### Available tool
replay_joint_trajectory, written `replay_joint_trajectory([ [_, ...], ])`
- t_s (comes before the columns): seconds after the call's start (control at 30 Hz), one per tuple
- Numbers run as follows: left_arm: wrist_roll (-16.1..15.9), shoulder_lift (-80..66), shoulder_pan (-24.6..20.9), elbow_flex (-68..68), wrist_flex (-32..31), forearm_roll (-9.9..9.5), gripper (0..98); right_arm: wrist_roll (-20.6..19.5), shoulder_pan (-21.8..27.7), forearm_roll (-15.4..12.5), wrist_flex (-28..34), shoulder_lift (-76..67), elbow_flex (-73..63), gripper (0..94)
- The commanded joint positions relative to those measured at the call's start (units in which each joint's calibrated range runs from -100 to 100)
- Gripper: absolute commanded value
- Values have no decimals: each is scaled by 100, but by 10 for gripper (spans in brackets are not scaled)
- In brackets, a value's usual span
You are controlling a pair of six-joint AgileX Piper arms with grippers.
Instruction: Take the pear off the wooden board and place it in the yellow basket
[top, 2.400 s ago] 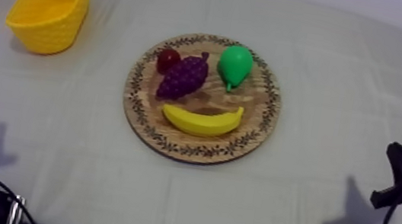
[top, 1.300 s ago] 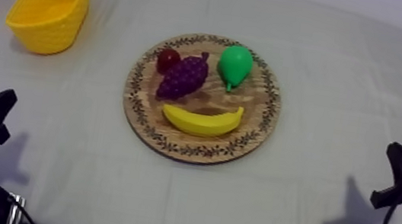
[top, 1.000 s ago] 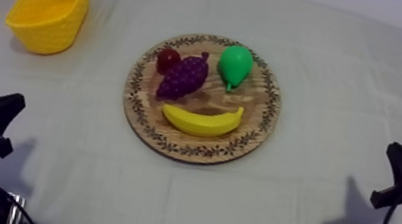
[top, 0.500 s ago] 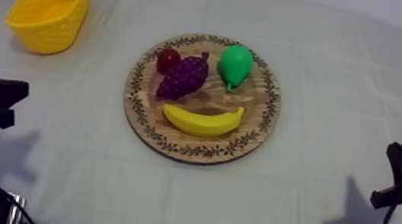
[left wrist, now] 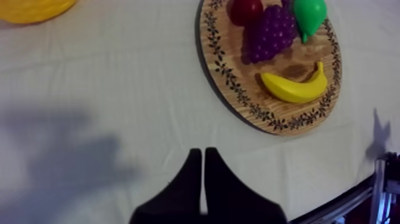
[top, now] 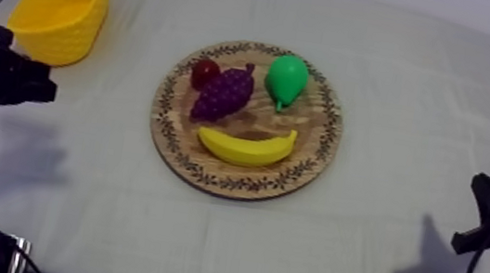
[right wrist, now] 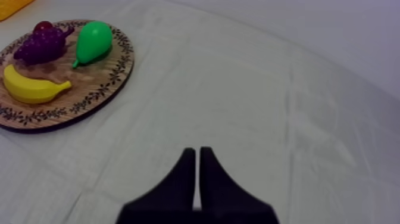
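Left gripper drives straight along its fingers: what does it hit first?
Height unclear; might be the cloth, or the wooden board beyond it.

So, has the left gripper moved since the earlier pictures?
Yes. The left gripper moved from the lower left edge up toward the yellow basket.
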Motion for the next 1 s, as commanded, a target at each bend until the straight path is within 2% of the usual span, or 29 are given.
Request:
replay_joint_trajectory([
  [0.0,315,616,149,-794,555,-77,0,-1,-1,-1,-5,-4,-5,4],
  [0.2,651,1288,618,-1591,1010,-205,0,-2,-1,-1,-5,-4,-5,4],
  [0.57,1310,2844,1451,-3219,1071,-407,0,-3,-1,-1,-5,-4,-5,4],
  [0.77,1490,3831,1760,-4194,1074,-466,0,-1,-1,-1,-5,-4,-5,4],
  [0.97,1480,4797,1811,-5222,1165,-448,0,-2,-1,-1,-5,-4,-5,4],
])
